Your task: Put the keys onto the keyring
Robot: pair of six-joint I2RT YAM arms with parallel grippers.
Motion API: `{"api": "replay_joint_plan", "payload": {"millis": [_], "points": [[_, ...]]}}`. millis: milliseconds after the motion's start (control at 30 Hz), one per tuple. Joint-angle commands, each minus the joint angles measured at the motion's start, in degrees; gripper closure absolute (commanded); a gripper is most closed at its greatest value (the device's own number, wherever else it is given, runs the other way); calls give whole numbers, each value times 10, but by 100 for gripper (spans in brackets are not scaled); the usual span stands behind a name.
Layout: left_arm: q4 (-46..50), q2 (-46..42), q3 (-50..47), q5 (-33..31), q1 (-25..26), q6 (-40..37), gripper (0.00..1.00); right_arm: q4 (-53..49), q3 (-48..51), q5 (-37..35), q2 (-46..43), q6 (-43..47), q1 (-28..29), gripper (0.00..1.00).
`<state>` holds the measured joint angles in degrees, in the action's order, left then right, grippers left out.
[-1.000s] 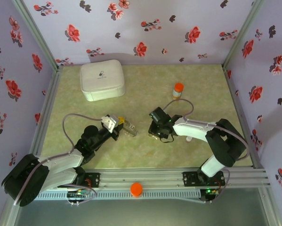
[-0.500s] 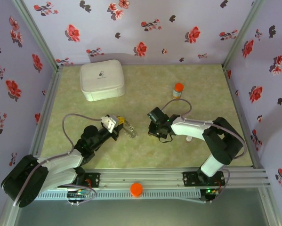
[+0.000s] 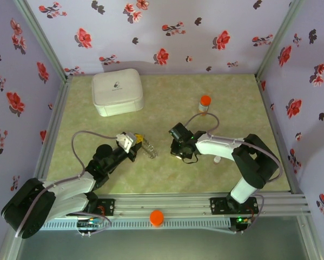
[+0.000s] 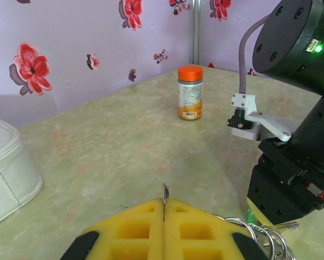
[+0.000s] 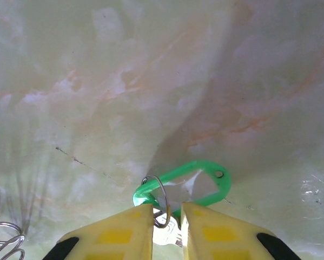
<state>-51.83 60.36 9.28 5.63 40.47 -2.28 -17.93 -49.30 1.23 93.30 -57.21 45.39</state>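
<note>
My left gripper (image 3: 142,142) is shut, its yellow pads (image 4: 129,230) pinching the thin metal edge of the keyring (image 4: 164,194), which pokes up between them. Silver loops (image 4: 255,234) of the ring hang to its right, close to the right arm's black wrist. My right gripper (image 3: 176,154) points down at the table, its jaws nearly together. Between them lies a key with a green plastic tag (image 5: 205,179) and a small split ring (image 5: 159,201). The yellow fingertips (image 5: 130,227) are closing on the key's metal part. A corner of the silver loops (image 5: 4,239) shows at the lower left.
An orange-capped bottle (image 3: 204,103) stands behind the right arm. A white zipped case (image 3: 117,92) sits at the back left. A small white cap (image 3: 217,159) lies by the right forearm. Floral walls close in three sides; an orange knob (image 3: 157,218) sits on the front rail.
The right wrist has edged slightly down, and its jaws have closed in round the green-tagged key. The left arm has stayed put with the keyring.
</note>
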Motion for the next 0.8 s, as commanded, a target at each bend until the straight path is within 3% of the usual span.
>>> {"api": "replay_joint_plan", "payload": {"millis": [0,533,767], "points": [[-29,-12,14,7,-5,-5,100,-16,-16,-15,9,8,2,81],[-30,-12,14,6,-5,-5,100,-22,-30,-13,23,23,2,86],[-28,-14,15,10,-5,-8,100,-22,-32,-14,26,28,2,95]]}}
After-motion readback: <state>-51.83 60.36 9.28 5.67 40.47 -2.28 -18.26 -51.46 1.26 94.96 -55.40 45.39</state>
